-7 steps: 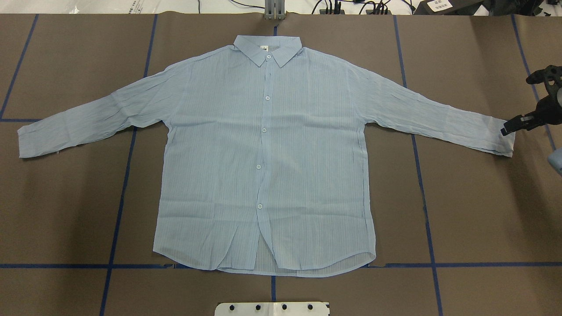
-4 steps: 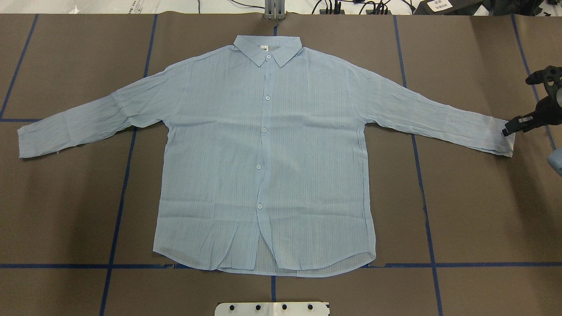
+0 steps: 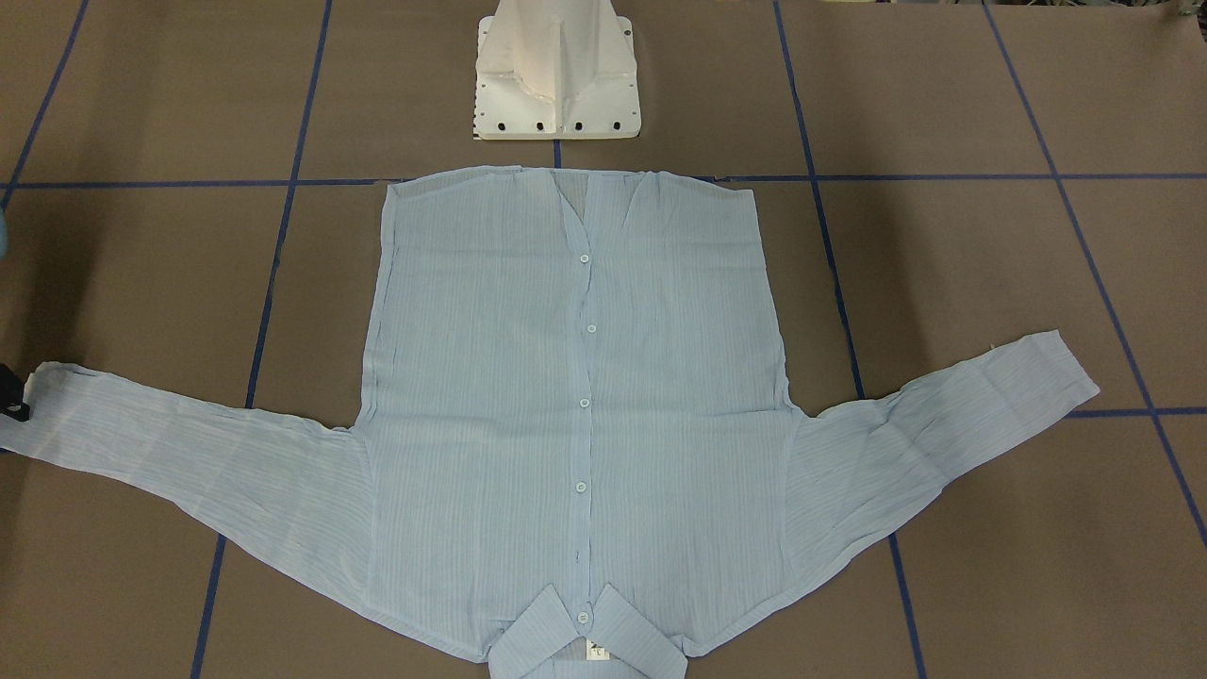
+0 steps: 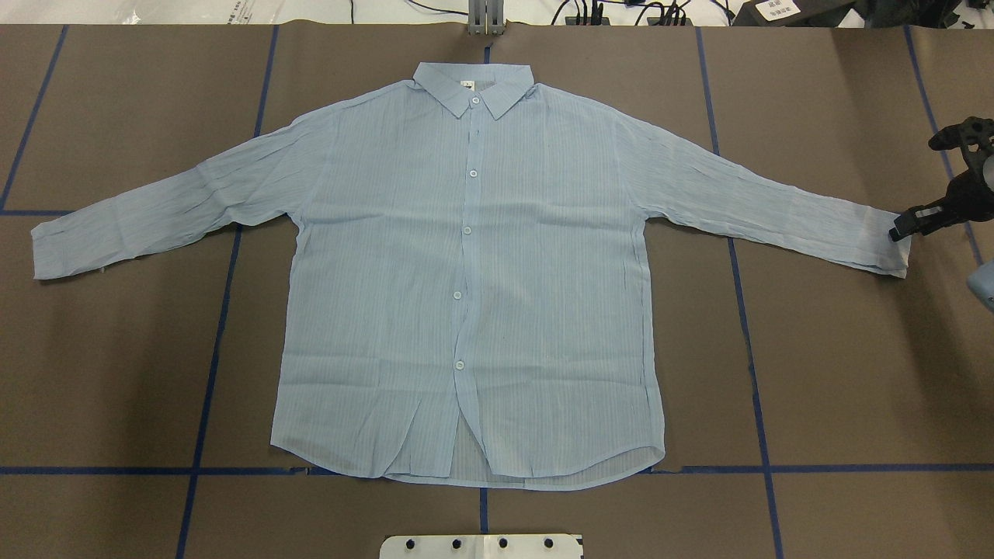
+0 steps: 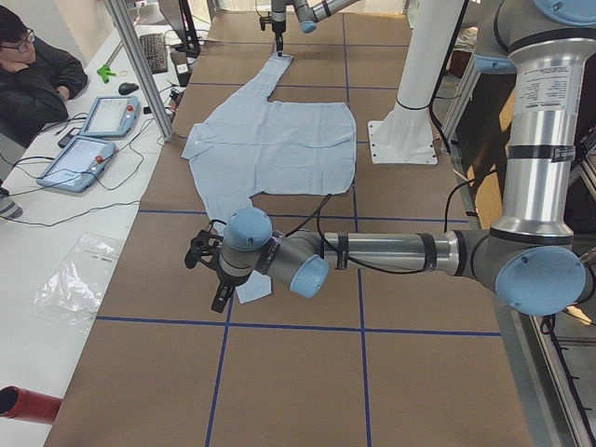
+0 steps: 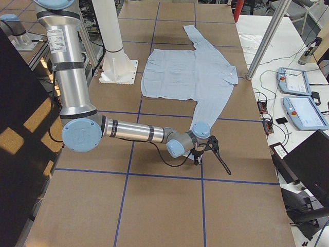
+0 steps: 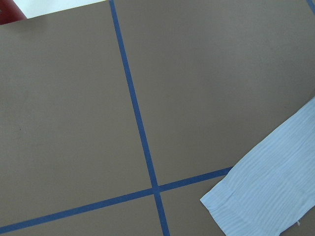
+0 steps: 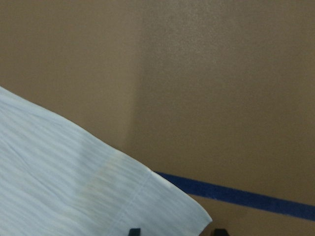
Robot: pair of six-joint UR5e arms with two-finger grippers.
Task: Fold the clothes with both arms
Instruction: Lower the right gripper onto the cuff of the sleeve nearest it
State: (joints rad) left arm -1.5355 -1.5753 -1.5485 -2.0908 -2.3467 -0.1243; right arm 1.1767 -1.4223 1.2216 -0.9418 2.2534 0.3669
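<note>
The light blue striped shirt [image 4: 466, 272] lies flat and buttoned on the brown table, collar [image 4: 474, 85] at the far side and both sleeves spread out. My right gripper [image 4: 902, 227] is at the right cuff [image 4: 885, 244]. The right wrist view shows its two dark fingertips [image 8: 134, 231] apart, so it is open, with the cuff corner [image 8: 187, 214] between them. The same gripper shows at the view's left edge in the front-facing view [image 3: 11, 401]. My left gripper [image 5: 220, 298] hovers by the left cuff [image 5: 251, 289]; I cannot tell whether it is open or shut. That cuff [image 7: 266, 196] shows in the left wrist view, without fingers.
The white pedestal base [image 3: 556, 85] stands near the shirt's hem. Blue tape lines [image 4: 225, 310] cross the table. A person [image 5: 28, 70] sits beyond the table's far side by two tablets [image 5: 79, 158]. A plastic bag [image 5: 79, 279] and a red object [image 5: 23, 405] lie there too.
The right gripper has shifted very slightly at the right cuff. The shirt lies as before.
</note>
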